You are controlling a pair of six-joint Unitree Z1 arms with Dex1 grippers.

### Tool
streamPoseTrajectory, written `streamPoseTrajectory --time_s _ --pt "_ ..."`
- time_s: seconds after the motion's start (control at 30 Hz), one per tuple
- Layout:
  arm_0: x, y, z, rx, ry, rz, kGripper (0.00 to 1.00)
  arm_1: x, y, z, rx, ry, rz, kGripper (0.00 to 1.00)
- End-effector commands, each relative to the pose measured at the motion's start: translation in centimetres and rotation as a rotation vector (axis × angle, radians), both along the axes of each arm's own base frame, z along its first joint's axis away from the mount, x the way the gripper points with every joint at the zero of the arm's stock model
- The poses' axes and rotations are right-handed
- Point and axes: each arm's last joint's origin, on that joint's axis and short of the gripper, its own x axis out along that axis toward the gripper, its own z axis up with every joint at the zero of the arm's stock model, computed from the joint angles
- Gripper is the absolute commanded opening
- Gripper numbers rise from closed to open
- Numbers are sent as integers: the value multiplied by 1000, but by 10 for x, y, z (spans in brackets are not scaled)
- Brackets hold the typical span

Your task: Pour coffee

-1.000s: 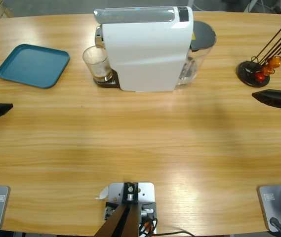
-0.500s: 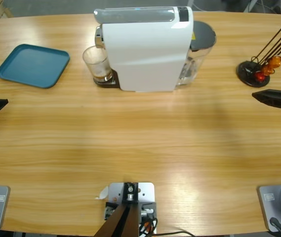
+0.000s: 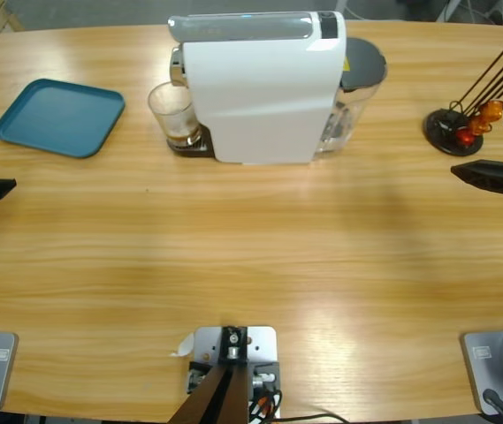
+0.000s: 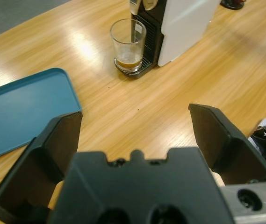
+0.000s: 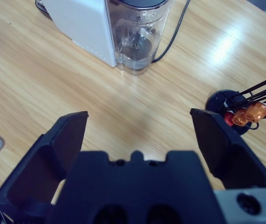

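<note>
The coffee [image 4: 129, 61], a shallow layer of dark reddish-brown liquid, sits at the bottom of a small clear glass tumbler [image 3: 173, 113] that stands upright on the dark drip tray under the spout of a white capsule coffee machine [image 3: 260, 88] at the far middle of the long wooden table [image 3: 251, 256]. At the machine's right side, its clear water tank with a grey lid [image 5: 135, 39] is attached, with a black cable trailing away from it. A teal rounded-square tray [image 3: 59, 117] lies flat to one side of the tumbler, well apart from it, and a black round stand of thin rods holding orange and red capsules [image 3: 463, 128] is at the opposite end. The left gripper [image 4: 135, 126] hangs near the teal tray's end of the table, jaws spread wide and empty, looking toward the tumbler from a distance. The right gripper [image 5: 140, 128] is at the capsule stand's end, jaws likewise wide apart and holding nothing. Judging from this, some coffee is already brewed into the glass, but neither gripper touches the tumbler, so any lifting or pouring appears not yet begun.
</note>
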Motion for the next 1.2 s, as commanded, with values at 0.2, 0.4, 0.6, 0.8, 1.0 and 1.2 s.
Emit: streamPoseTrajectory --time_s 0.2,0.4,0.6,0.8,1.0,1.2 --pt "5 -2 -12 -9 -15 -44 1000 -1 1 -9 -4 23 -8 1000" --pt "26 -13 -10 -12 11 -77 1000 2 4 -10 8 47 5 1000" --pt "59 -27 -10 67 -21 -139 1000 2 4 -9 17 41 3 1000" --pt "97 -41 -23 81 -11 -192 1000 3 2 -20 46 31 -17 1000" --pt "145 -57 -28 33 5 -252 1000 18 6 -28 52 83 -32 1000" --pt "160 -61 -37 11 55 -262 1000 29 6 -32 43 112 -52 1000"
